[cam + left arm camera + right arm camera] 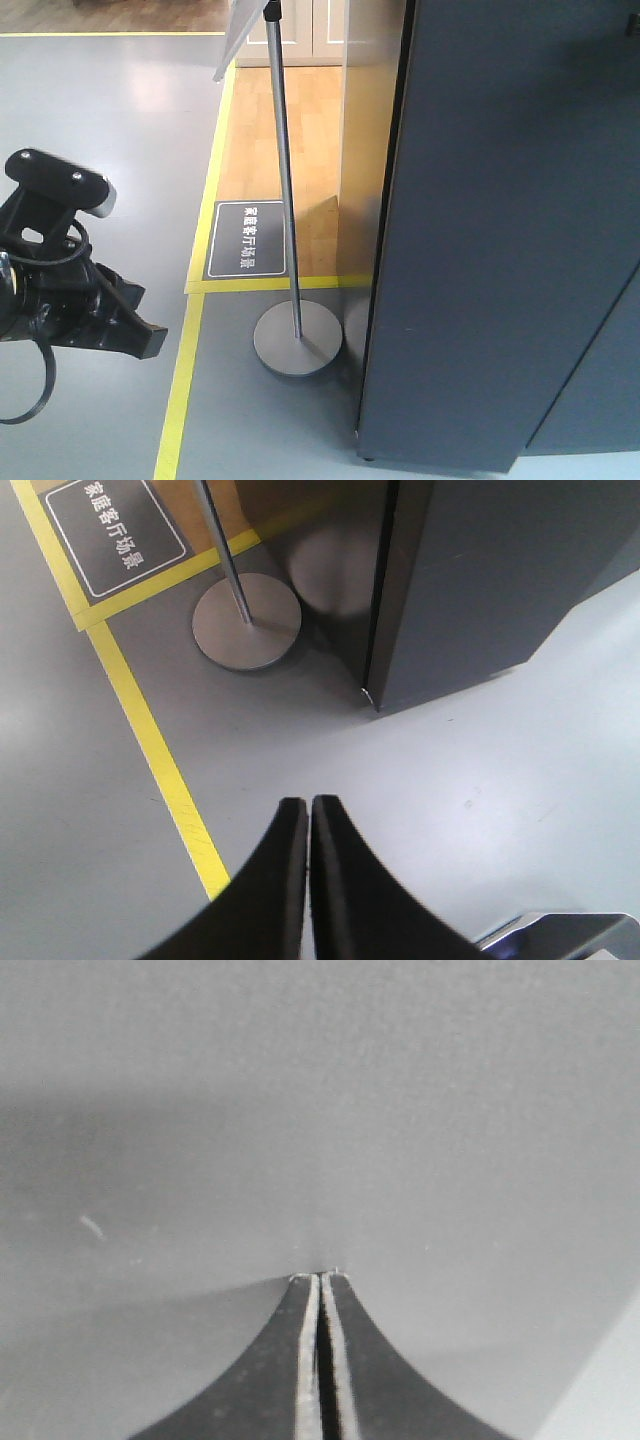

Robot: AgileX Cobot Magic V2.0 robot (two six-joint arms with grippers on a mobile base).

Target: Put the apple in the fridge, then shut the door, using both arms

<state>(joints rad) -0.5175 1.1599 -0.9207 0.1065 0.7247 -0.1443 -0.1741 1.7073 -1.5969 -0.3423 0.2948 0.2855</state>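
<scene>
The tall dark grey fridge (pixel 500 250) fills the right of the front view, and none of its white inside shows. Its lower corner shows in the left wrist view (pixel 480 580). I cannot tell the door apart from the body. The apple is not in view. My left gripper (pixel 152 340) is shut and empty at the left, hanging above the grey floor well clear of the fridge; it also shows in the left wrist view (pixel 309 802). My right gripper (pixel 320 1278) is shut and empty, its tips against a flat grey surface (pixel 320 1110) that fills its view.
A metal stand with a thin pole (pixel 285 180) and a round base (pixel 298 338) stands just left of the fridge; the base shows again in the left wrist view (pixel 246 620). Yellow floor tape (pixel 180 400) and a dark floor sign (pixel 247 240) lie beside it.
</scene>
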